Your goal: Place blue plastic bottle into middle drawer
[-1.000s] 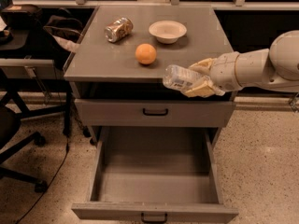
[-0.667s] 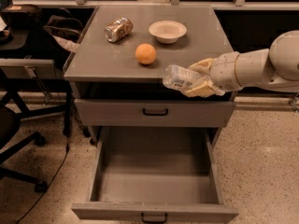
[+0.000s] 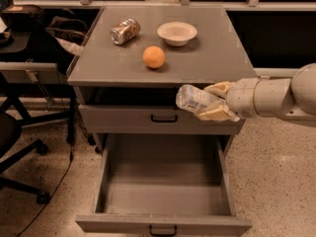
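Observation:
My gripper [image 3: 213,102] reaches in from the right and is shut on the blue plastic bottle [image 3: 193,98], a small clear bottle with a pale label. It holds the bottle on its side, in front of the cabinet's front edge and above the open middle drawer [image 3: 163,209]. The drawer is pulled far out, with a flat grey floor, low side walls and a small black handle on its front.
On the cabinet top [image 3: 207,63] stand an orange [image 3: 154,57], a white bowl [image 3: 177,33] and a shiny metal can [image 3: 125,31] on its side. A closed drawer front [image 3: 123,118] sits above the open one. An office chair and desk [image 3: 19,83] stand at the left.
My gripper has come down and forward with the bottle, from level with the cabinet top's front edge to in front of the closed drawer, above the open drawer.

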`<state>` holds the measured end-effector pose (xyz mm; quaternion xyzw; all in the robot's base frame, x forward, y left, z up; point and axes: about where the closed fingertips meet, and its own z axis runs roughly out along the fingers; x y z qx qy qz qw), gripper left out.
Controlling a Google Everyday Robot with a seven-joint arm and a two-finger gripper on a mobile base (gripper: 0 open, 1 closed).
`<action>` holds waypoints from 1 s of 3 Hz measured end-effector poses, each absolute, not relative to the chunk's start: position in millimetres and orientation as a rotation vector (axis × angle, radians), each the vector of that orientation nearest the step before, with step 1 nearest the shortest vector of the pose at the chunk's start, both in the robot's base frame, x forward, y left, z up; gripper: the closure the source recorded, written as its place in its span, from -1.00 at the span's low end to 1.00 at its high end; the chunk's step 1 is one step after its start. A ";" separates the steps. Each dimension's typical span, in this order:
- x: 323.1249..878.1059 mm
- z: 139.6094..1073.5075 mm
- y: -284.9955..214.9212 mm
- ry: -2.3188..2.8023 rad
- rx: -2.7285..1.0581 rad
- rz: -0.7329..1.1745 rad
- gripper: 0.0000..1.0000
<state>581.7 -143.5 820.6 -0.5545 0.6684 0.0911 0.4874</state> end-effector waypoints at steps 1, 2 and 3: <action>570.4 789.0 -151.1 1.695 -1.308 0.192 1.00; 567.3 749.5 -158.0 1.761 -1.285 0.164 1.00; 567.3 715.7 -164.8 1.821 -1.272 0.145 1.00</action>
